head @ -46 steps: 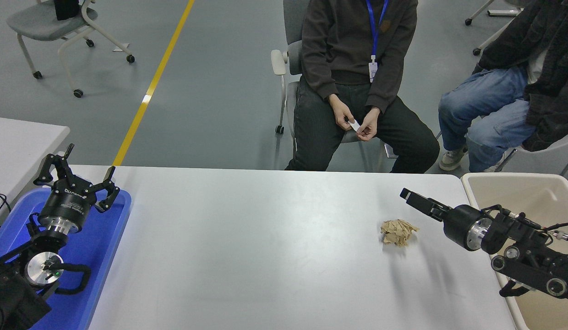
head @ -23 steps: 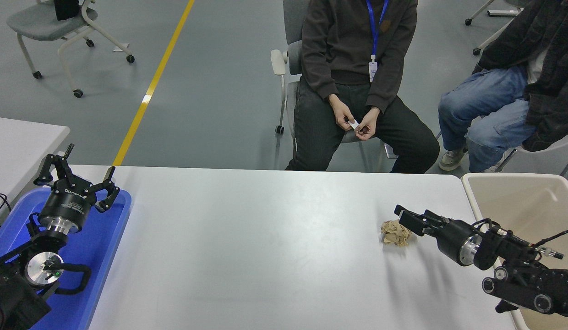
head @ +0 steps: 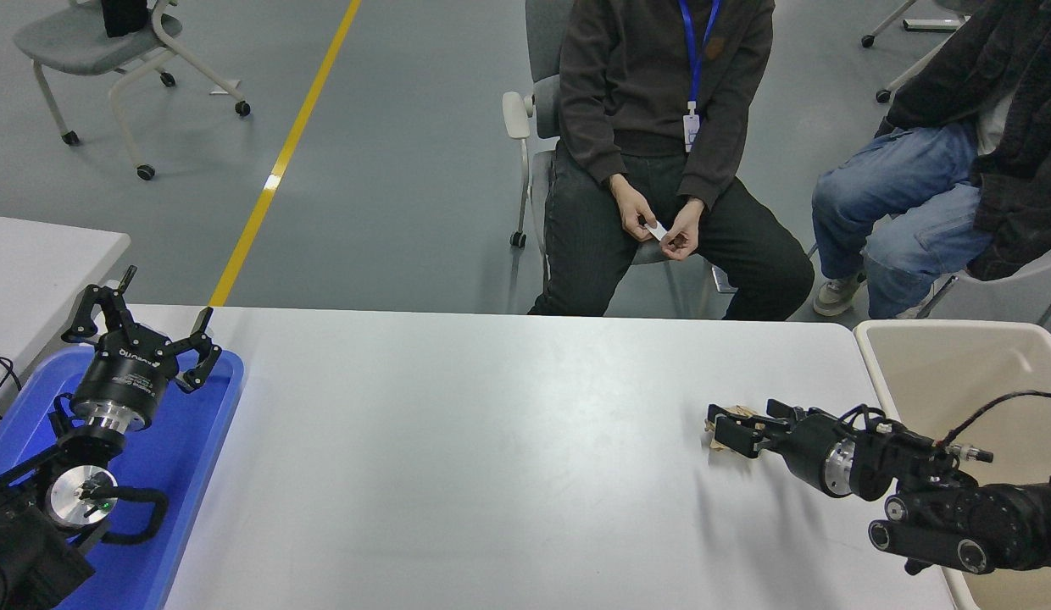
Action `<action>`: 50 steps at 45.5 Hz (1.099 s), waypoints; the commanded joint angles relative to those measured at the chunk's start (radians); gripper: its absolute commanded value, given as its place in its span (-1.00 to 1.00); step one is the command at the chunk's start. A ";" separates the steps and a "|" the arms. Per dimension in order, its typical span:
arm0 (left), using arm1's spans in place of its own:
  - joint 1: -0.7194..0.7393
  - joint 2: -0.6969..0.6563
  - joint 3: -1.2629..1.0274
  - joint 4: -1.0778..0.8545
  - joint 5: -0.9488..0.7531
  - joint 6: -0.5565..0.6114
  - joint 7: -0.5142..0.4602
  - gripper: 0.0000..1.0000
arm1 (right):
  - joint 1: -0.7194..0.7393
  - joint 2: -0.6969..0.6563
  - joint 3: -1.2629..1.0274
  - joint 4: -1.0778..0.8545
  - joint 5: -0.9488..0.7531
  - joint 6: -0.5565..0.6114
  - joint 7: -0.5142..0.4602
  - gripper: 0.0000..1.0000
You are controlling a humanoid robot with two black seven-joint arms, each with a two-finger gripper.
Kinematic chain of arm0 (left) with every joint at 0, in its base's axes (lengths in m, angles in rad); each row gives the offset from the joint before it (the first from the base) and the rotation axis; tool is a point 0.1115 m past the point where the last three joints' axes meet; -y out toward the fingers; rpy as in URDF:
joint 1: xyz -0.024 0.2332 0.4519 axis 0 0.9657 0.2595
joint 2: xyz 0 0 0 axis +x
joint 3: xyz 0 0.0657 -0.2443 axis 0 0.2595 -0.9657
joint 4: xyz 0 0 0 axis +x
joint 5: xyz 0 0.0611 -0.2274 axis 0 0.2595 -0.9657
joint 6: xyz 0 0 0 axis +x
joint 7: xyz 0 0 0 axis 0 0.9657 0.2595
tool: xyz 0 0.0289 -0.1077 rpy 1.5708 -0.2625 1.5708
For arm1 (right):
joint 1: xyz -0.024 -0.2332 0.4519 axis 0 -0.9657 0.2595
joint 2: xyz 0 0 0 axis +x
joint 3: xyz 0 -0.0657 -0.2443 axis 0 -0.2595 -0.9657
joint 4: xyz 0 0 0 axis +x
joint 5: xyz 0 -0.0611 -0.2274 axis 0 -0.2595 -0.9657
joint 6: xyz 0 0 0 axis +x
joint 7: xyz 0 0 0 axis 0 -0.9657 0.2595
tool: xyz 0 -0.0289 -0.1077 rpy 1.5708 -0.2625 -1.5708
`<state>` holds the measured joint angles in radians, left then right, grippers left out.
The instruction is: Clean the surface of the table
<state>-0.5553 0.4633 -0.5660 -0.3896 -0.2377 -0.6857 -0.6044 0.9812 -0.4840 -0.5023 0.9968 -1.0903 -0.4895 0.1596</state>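
The right gripper (head: 733, 428) lies low at the table's right side, its fingers spread above a crumpled brown paper wad (head: 729, 421) resting on the table surface (head: 458, 440). Just right of it stands a beige bin (head: 941, 364). At the far left, the left gripper (head: 140, 326), fingers splayed, hangs over a blue tray (head: 195, 440); its white lettering is too small to read

Two black arms with silver metal wrist rings, each ending in a black multi-link gripper: left gripper (head: 144, 326) with white lettering on its cylindrical body, right gripper (head: 740, 428) trailing thin black cables.
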 commanded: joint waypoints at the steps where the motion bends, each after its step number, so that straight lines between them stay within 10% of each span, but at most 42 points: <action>1: 0.000 0.000 0.000 0.000 0.000 0.000 0.000 1.00 | 0.074 0.031 -0.093 -0.017 0.003 0.014 -0.011 0.98; 50: 0.000 0.000 0.000 0.000 0.000 0.000 0.000 1.00 | -0.007 0.102 -0.096 -0.162 0.004 0.008 0.014 0.98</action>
<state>-0.5553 0.4633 -0.5660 -0.3896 -0.2378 -0.6857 -0.6043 1.0112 -0.4147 -0.6064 0.8817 -1.0931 -0.4765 0.1708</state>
